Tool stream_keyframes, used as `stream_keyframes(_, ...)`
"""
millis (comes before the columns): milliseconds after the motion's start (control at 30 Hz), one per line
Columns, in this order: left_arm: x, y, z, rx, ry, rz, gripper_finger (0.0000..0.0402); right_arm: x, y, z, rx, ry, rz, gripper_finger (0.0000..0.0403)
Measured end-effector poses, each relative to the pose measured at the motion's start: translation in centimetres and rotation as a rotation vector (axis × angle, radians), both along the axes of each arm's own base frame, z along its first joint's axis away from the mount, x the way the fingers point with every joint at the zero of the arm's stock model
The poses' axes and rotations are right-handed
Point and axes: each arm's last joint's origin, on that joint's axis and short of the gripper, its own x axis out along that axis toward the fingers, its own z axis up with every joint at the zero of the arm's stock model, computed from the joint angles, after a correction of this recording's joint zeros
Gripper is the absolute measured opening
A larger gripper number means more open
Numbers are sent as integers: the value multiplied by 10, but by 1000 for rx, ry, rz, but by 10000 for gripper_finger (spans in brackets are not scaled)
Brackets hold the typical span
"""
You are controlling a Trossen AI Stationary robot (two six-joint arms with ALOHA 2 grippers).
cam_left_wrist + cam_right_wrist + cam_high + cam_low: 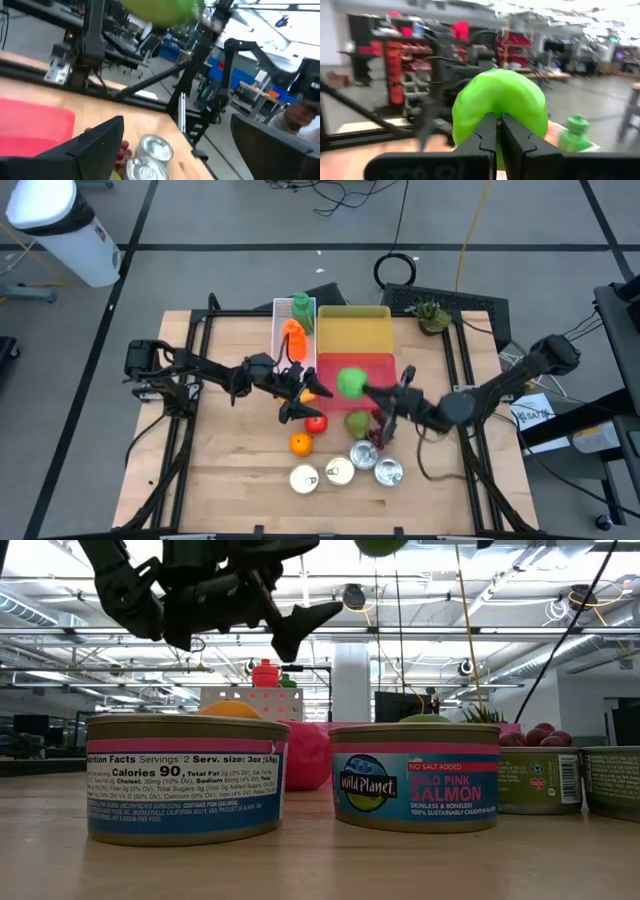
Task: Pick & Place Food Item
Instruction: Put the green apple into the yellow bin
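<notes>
A round green fruit hangs in the air over the red bin, with my right gripper shut on it; the high view shows the green fruit at the bin's middle. My left gripper stands open just left of the red bin, above a red tomato, and holds nothing. An orange, a green pear and dark red grapes lie on the table near the bin's near side. My right gripper has the green fruit by the side that faces it, caught between the two closed fingertips; the fingers themselves hide what exactly is pinched. The fingers come about level from the table's right. The fruit is lifted clear, above the red bin.
A yellow bin stands behind the red one. Left of it, a white tray holds a green bottle and an orange item. Several cans stand near the table's front edge. A small potted plant is at the far right.
</notes>
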Motion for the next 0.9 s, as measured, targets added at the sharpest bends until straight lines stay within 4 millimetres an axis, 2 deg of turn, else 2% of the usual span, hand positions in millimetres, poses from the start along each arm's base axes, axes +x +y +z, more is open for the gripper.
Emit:
stream_keyframes(167,-1,0,3,78,-42,6,376,8,-57,28,96,148,-58,1)
stream_keyframes(267,-5,0,14,126,-102,38,376,11,-99,42,192,214,-63,0)
stream_keyframes(367,-11,4,27,174,-136,91,376,17,-144,46,291,254,-59,0)
stream_keyframes(500,-26,13,51,263,-154,220,376,30,-201,30,406,333,1,0)
stream_keyframes(667,-48,29,72,384,-102,493,376,43,-267,5,529,423,60,0)
stream_keyframes(767,-59,36,78,440,-59,608,376,38,-303,-7,601,499,35,0)
stream_keyframes(900,-65,42,77,465,3,672,376,21,-336,-21,686,599,-45,1)
